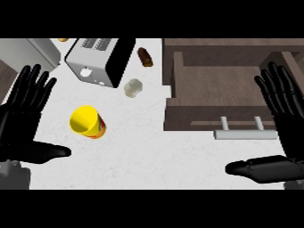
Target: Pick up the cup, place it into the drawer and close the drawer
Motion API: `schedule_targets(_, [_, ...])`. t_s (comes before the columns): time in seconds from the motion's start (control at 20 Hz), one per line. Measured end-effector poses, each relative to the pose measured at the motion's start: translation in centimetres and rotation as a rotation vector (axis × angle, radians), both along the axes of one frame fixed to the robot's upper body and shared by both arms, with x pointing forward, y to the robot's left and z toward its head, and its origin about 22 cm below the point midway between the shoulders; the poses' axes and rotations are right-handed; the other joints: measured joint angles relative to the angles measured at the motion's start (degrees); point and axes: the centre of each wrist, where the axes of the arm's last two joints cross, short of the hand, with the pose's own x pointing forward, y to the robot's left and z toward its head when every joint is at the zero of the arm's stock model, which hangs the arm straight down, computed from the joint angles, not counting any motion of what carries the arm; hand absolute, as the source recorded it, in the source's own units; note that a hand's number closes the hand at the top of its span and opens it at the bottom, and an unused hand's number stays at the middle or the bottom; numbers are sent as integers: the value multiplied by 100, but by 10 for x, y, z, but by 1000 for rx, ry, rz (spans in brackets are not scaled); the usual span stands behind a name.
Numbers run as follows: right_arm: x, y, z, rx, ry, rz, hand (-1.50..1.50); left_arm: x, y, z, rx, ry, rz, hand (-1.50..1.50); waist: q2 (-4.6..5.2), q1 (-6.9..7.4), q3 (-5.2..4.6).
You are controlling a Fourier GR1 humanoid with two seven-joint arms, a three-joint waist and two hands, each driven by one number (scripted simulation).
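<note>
A yellow cup (87,122) with an orange-patterned side stands on the white counter (147,156), left of centre. The wooden drawer (213,87) is pulled open at the upper right, its inside bare, with a pale bar handle (245,133) on its front. My left hand (19,120) rests open at the left edge, fingers up, a short way left of the cup. At the right edge my right hand (287,120) rests open too, over the drawer's right side. Neither hand touches anything.
A silver and black toaster (100,60) stands behind the cup. A small pale jar (133,87) and a brown bottle (145,57) lie between the toaster and the drawer. A grey appliance (22,50) sits at the top left corner.
</note>
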Motion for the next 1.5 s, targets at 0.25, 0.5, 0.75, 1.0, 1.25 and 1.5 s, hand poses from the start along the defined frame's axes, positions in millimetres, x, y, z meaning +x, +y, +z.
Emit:
schedule_targets(0.25, [14,-4,4,-4,-6,3,-150,13,18,-26,27,63,25,-150,1,-1,2])
schedule_targets(0.5, [21,0,11,-5,-18,0,-150,20,27,-59,40,111,55,-150,-1,-5,2])
schedule_targets(0.75, [23,-4,12,-21,-35,5,-150,19,35,-96,72,158,93,-150,-1,-10,0])
schedule_targets(1.0, [28,-7,12,-12,-40,2,-150,20,50,-130,83,200,110,-150,2,-18,-1])
schedule_targets(1.25, [30,-6,17,-13,-40,3,-150,17,51,-169,100,226,128,-150,9,-42,-2])
schedule_targets(1.5, [28,-11,27,-12,-39,7,-150,14,61,-191,107,227,136,-150,14,-62,-6])
